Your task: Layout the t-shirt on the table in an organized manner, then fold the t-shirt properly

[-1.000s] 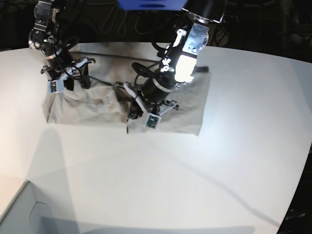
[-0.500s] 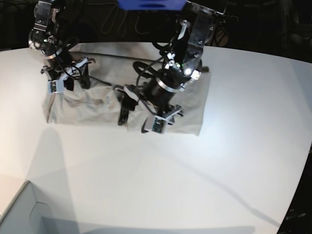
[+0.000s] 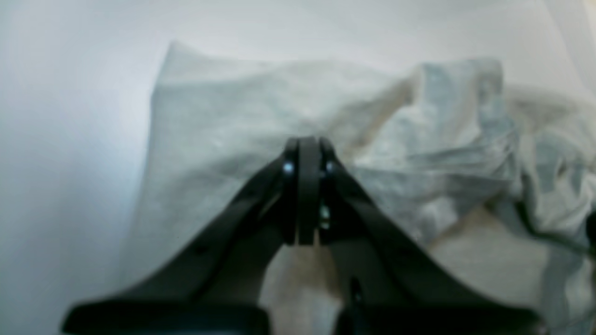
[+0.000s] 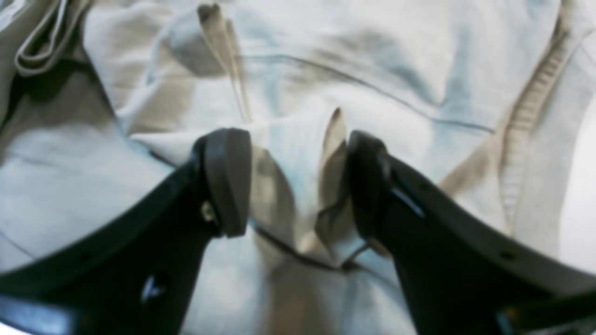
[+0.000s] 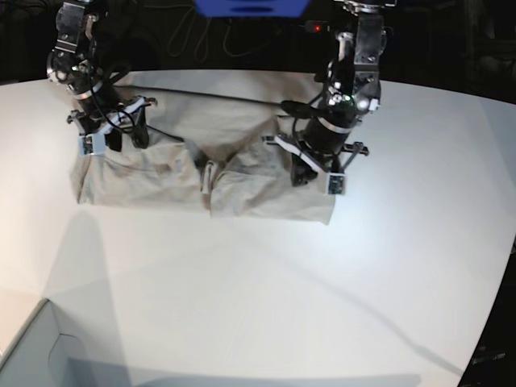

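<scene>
T-shirt [image 5: 242, 173] lies rumpled on table [image 5: 266, 290]; left hand [image 3: 305, 153] closed empty, right hand [image 4: 293, 186] agape.

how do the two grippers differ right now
The left gripper is shut with nothing between its jaws; the right gripper is open, its jaws either side of a raised fold. The left is over the t-shirt's right end in the base view, the right over its left.

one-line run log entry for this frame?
left tool: shut, empty, above t-shirt | right tool: open, astride a fold | shirt: rumpled on table
</scene>
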